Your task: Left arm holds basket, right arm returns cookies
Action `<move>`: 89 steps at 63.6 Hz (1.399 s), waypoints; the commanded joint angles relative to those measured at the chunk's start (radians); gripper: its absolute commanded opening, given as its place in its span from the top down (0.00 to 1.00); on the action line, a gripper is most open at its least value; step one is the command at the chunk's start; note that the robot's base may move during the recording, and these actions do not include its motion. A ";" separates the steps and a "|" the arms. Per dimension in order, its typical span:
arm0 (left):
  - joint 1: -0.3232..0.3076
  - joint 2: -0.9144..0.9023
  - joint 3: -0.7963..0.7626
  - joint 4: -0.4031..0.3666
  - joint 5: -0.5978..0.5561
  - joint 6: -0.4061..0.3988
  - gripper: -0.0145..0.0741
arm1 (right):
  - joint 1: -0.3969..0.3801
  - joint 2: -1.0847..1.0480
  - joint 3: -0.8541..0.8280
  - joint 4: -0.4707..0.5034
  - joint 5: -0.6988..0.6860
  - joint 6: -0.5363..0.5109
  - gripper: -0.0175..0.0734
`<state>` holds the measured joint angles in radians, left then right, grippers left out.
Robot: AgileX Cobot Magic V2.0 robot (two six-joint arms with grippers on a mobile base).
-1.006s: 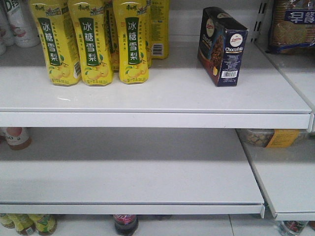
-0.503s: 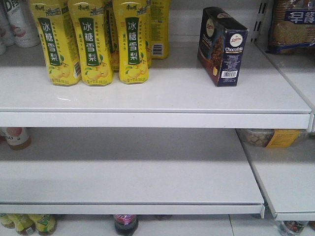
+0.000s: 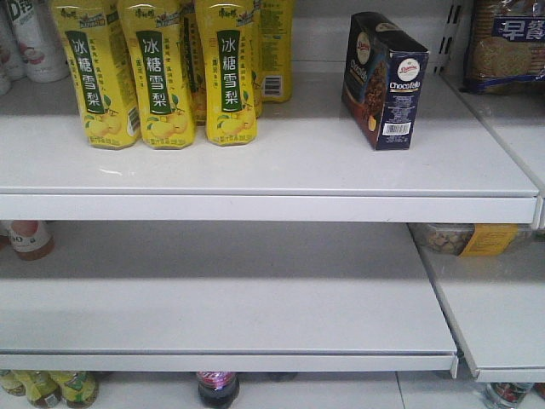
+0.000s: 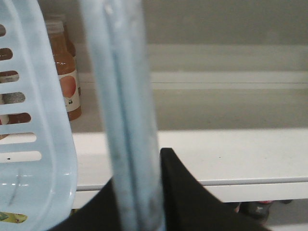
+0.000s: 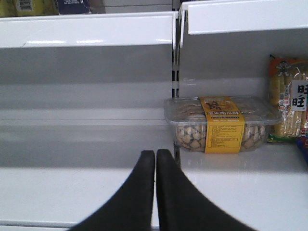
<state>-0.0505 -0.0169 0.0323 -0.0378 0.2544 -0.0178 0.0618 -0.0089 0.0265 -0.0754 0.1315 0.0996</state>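
With the cookies (image 3: 385, 78) upright on the top shelf (image 3: 281, 170), best to draw the empty right gripper (image 5: 155, 155), fingers pressed together, straight back while keeping the basket (image 4: 36, 144) level. Only in the left wrist view: the handle (image 4: 127, 120) across the left gripper (image 4: 161, 202), grip not discernible; only in the front and right wrist views: the box

The cookies (image 3: 385, 78) box is dark navy with a white round logo, white lettering, a brown cookie picture and a white barcode patch. The bottles (image 3: 157, 72) are yellow with dark green labels bearing white characters. The shelf (image 3: 272, 170) is plain white. The basket (image 4: 38, 159) is light blue with slotted sides; its handle (image 4: 126, 120) is the same pale blue. The right pincer (image 5: 155, 159) is black. The tub (image 5: 221, 124) is clear with a yellow-orange band. The left pincer (image 4: 180, 192) is black.
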 commanded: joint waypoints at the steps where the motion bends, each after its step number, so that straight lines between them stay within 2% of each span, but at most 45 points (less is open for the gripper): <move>1: -0.006 -0.011 -0.017 0.016 -0.098 0.009 0.84 | -0.007 -0.020 0.005 0.010 -0.057 -0.030 0.82; 12: -0.006 -0.011 -0.017 0.016 -0.098 0.009 0.84 | -0.007 -0.020 0.005 0.093 -0.059 -0.134 0.82; 89: -0.006 -0.011 -0.017 0.016 -0.098 0.009 0.84 | -0.007 -0.020 0.004 0.096 -0.062 -0.126 0.82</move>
<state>-0.0505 -0.0169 0.0323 -0.0378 0.2544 -0.0178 0.0618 -0.0089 0.0265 0.0198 0.1384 -0.0171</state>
